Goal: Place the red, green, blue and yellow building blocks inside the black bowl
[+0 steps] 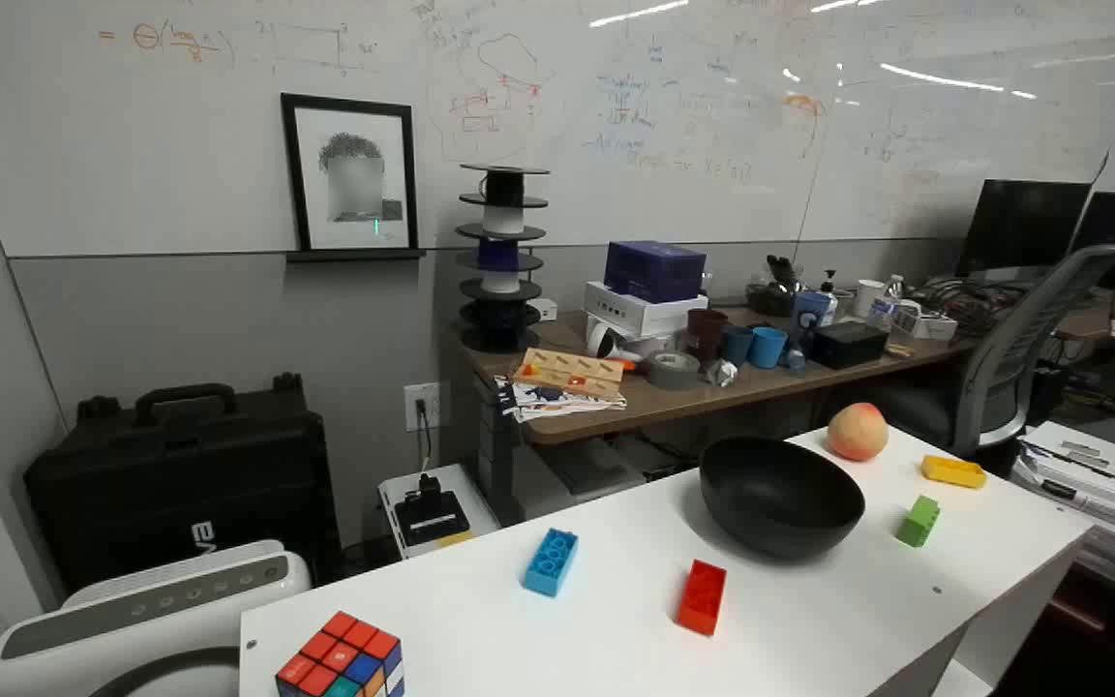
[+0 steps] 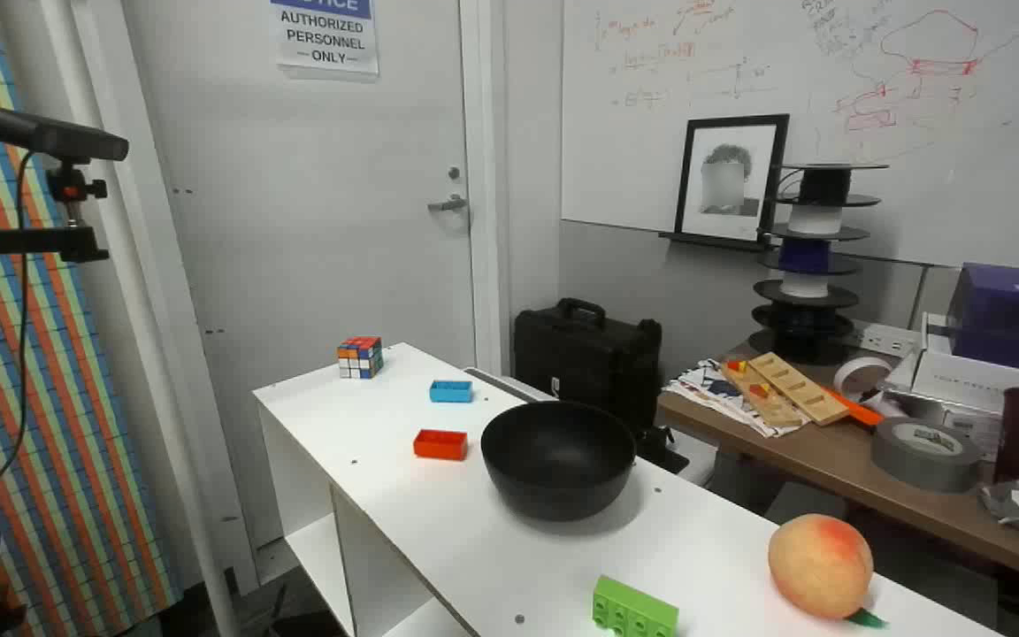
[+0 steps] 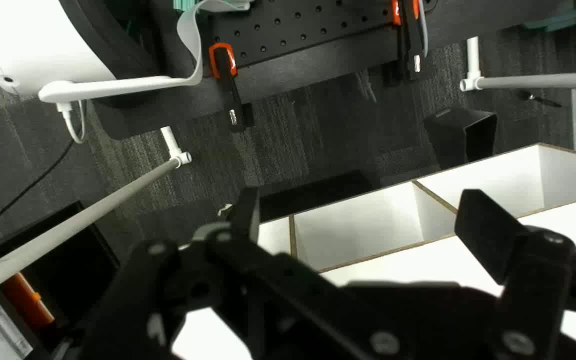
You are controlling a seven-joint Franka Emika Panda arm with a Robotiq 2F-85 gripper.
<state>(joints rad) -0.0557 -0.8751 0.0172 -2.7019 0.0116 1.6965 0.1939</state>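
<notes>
The black bowl [image 1: 780, 534] stands upright on the white tabletop and shows in both exterior views [image 2: 555, 495]. The red block [image 1: 703, 597] lies beside the bowl, also in an exterior view [image 2: 440, 445]. The blue block [image 1: 551, 561] lies farther off on the same side [image 2: 451, 391]. The green block [image 1: 919, 521] lies across the bowl from them [image 2: 635, 607]. The yellow block [image 1: 953, 471] lies near the table's end, in only one exterior view. My gripper [image 3: 365, 220] is open and empty in the wrist view, above the white furniture's edge. No block shows there.
A Rubik's cube [image 1: 340, 660] sits at one table end. A peach-like ball [image 1: 858, 432] sits beside the bowl, near the back edge [image 2: 819, 566]. Open compartments [image 3: 358, 225] line the furniture's side below the top. A cluttered brown desk [image 1: 577, 423] stands behind.
</notes>
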